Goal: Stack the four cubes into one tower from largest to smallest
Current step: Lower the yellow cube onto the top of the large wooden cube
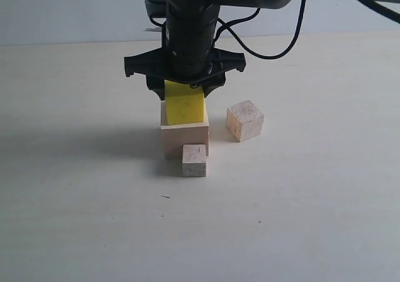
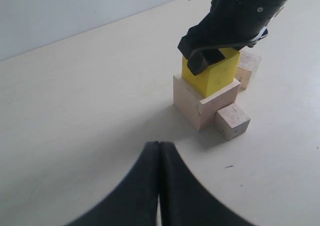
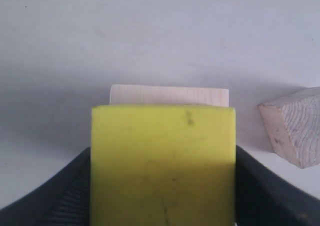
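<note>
Far left, the left gripper hangs high over the pale table, well apart from the blocks. Its two black fingers are pressed flat together with nothing between them, and the rest of the gripper is cut off by the frame edge.

On to the middle, and here's the action: the large wood cube sits on the table with the yellow cube on its top face, set towards the back so a ledge of wood shows in front. The right gripper comes straight down over it, jaws pinching the yellow cube from both sides. The gripper covers only the back part of the yellow cube's top in the exterior view. Whether its full weight is on the wood below cannot be told. In the right wrist view the yellow block fills the middle, with only a thin strip of the large cube showing beyond it.

The tiny wood cube stands just in front of the large one, touching or nearly so, and hides part of its lower front.

Further right, the medium wood cube sits alone, turned corner-on.

The wood is bare and pale with visible grain, the yellow face matte and faintly scuffed, and the finger pads ribbed.
</note>
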Controlling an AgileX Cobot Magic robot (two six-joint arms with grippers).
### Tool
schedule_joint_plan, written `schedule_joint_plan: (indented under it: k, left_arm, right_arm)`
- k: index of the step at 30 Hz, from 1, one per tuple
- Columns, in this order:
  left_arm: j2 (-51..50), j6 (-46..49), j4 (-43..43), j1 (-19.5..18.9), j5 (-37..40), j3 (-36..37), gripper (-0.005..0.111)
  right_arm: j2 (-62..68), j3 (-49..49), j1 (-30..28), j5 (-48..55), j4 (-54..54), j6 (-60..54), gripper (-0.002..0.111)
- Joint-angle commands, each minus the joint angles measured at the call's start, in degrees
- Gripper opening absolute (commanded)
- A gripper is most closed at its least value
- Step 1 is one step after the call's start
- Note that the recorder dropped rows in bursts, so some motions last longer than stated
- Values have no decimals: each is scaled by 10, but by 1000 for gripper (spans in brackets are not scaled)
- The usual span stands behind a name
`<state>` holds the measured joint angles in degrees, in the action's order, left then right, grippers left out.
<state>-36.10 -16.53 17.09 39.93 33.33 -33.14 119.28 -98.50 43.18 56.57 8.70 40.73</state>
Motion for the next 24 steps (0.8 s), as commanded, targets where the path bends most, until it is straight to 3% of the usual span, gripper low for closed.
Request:
schedule_joint_plan:
  k: [1, 10, 16, 17, 18, 20, 24]
  left_arm:
    - [5, -4, 4, 0, -6, 3, 0]
    - [5, -4, 4, 0, -6, 3, 0]
    - [5, -4, 4, 0, -6, 3, 0]
    - [5, -4, 4, 0, -6, 3, 0]
    - [5, -4, 4, 0, -6, 3, 0]
    - [5, -4, 4, 0, -6, 3, 0]
    - [5, -4, 4, 0, -6, 3, 0]
  right_arm:
    - [7, -2, -2, -10, -8, -4, 0]
    - [7, -2, -2, 3, -8, -2, 2]
    - [7, -2, -2, 1, -12, -2, 33]
    - [7, -2, -2, 1, -12, -2, 41]
    - [7, -2, -2, 3, -13, -2, 56]
    - [7, -2, -2, 3, -20, -2, 72]
    - [7, -2, -2, 3, -32, -2, 77]
